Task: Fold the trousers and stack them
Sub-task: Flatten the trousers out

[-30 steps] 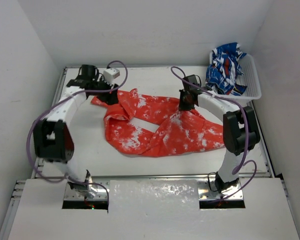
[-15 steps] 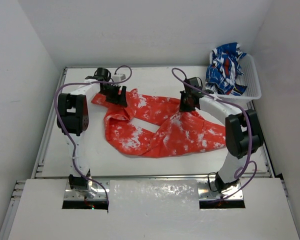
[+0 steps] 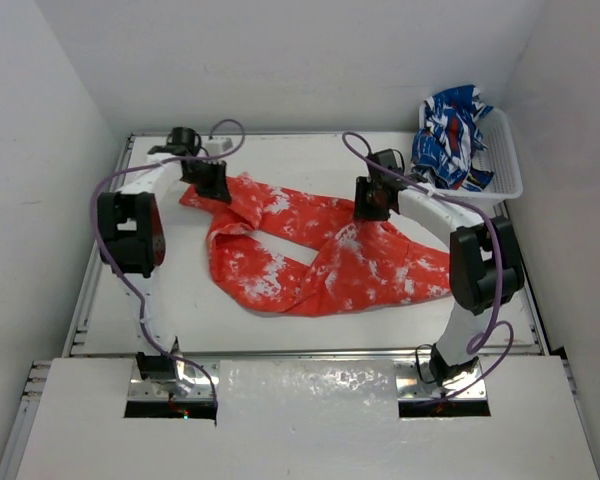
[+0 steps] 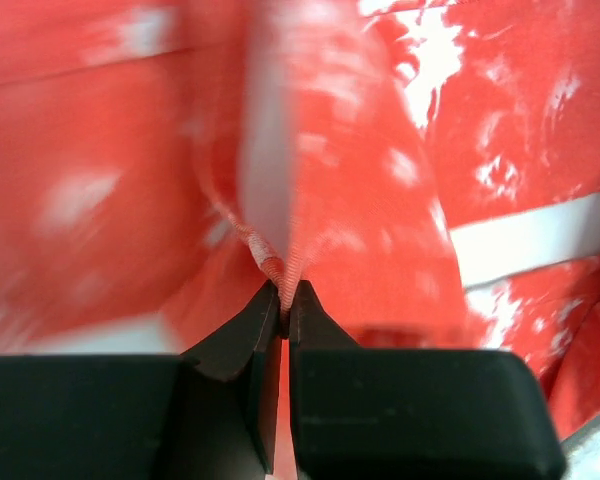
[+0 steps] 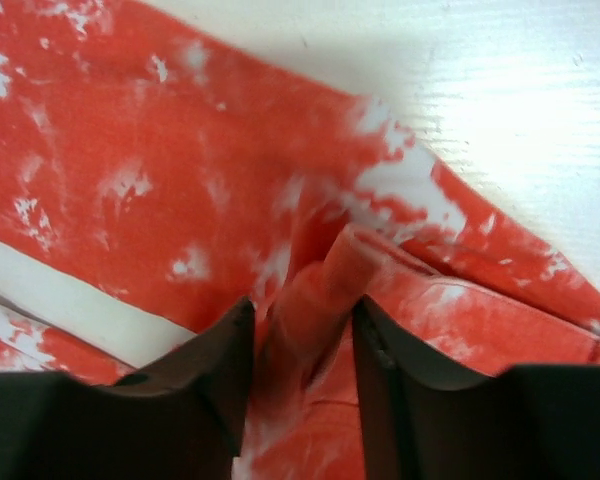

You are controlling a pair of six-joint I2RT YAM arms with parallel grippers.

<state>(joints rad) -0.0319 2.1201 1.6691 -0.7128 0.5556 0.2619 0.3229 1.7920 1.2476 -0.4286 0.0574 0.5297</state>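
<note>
The red-orange trousers [image 3: 365, 270] with white speckles lie crumpled across the middle of the white table. My left gripper [image 3: 212, 185] is at their far left end. In the left wrist view it [image 4: 283, 295] is shut on a thin ribbed edge of the trousers [image 4: 380, 190], which rises in a ridge above the tips. My right gripper [image 3: 371, 208] is over the middle of the far edge. Its jaws [image 5: 302, 305] stand apart, with a raised fold of the trousers [image 5: 130, 150] loose between them.
A white basket [image 3: 510, 172] at the back right corner holds a blue, white and red patterned garment [image 3: 450, 130]. Purple cables loop over both arms. Bare table [image 3: 280, 150] lies behind the trousers, with walls close on three sides.
The left gripper has closed on the trousers' edge and its arm has shifted a little left. The right gripper, shut on a fold earlier, has opened.
</note>
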